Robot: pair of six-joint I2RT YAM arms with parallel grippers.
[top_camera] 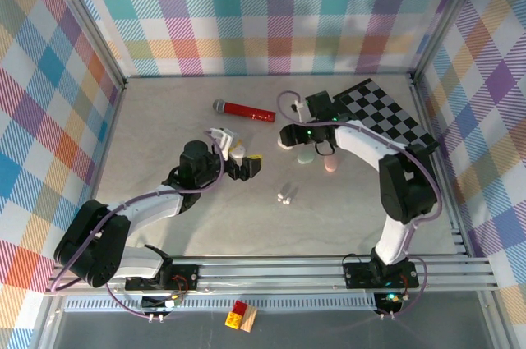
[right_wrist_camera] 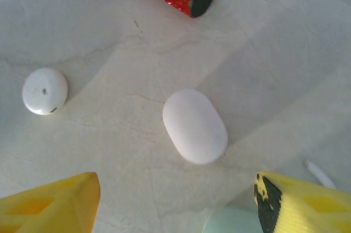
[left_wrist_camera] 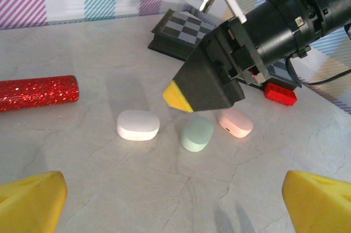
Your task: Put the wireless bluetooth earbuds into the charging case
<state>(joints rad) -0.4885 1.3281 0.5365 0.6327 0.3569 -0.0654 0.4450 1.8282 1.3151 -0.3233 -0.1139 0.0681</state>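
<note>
earbuds point(top_camera: 285, 195): tiny whitish bits lying mid-frame | oval cases point(top_camera: 305, 156), red glitter microphone point(top_camera: 246, 111) lying above | left jaws, right jaws gaping

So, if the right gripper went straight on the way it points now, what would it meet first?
Probably the white oval plastic case, lying just ahead of the open right gripper, roughly centred between its fingertips. Depth is hard to judge.
</note>
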